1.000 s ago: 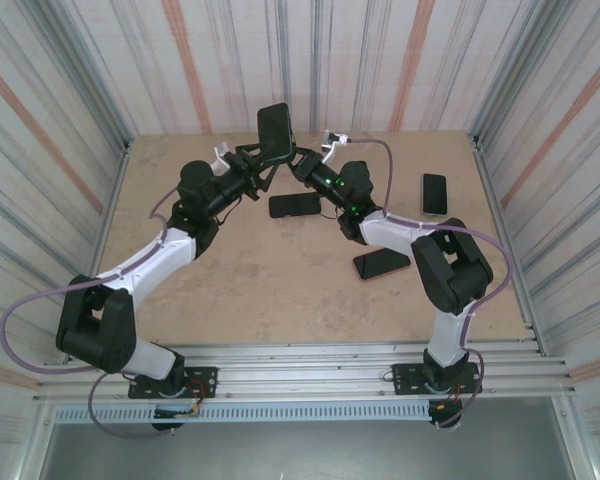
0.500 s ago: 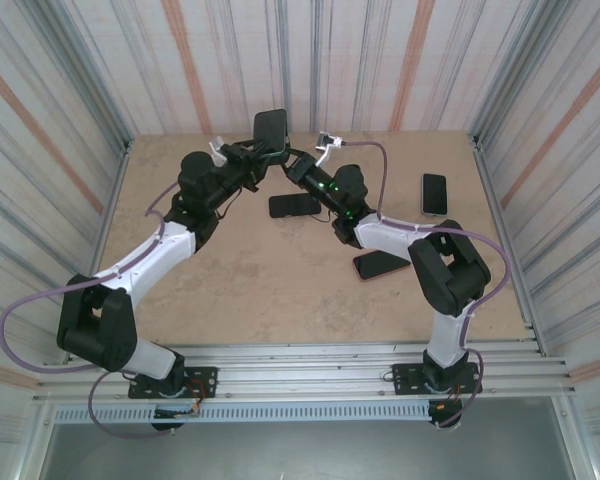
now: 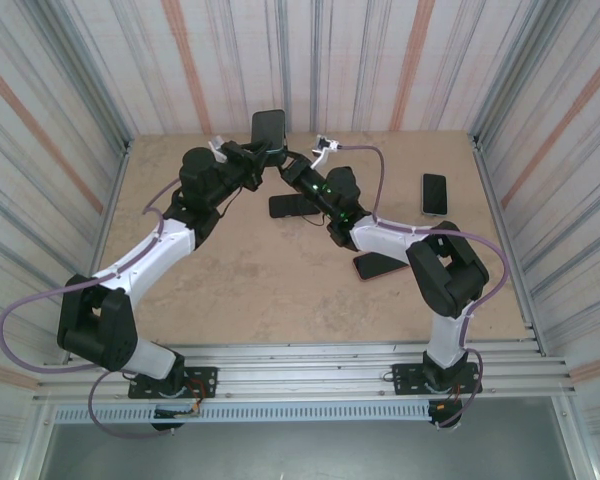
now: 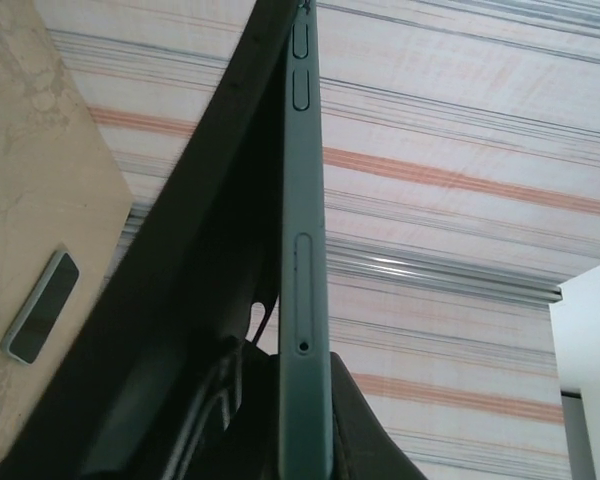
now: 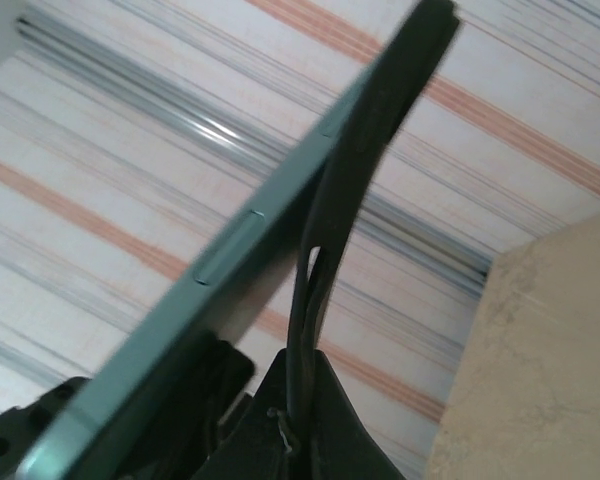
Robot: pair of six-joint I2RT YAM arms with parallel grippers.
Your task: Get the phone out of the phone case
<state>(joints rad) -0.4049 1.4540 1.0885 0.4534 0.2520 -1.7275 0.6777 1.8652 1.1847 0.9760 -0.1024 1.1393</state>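
A teal phone stands edge-on, with its side buttons facing the left wrist camera. My left gripper is shut on its lower end, one finger on each face. The black phone case is peeled away from the phone along one side, and my right gripper is shut on the case's thin edge. In the top view the phone and case are held upright above the far middle of the table, between my left gripper and my right gripper.
Three other phones lie on the beige table: a black one under the grippers, a dark reddish one near the right arm, and a light-edged one at the far right. Striped walls enclose the table.
My left gripper has closed onto the phone. My right gripper and the phone have shifted slightly left.
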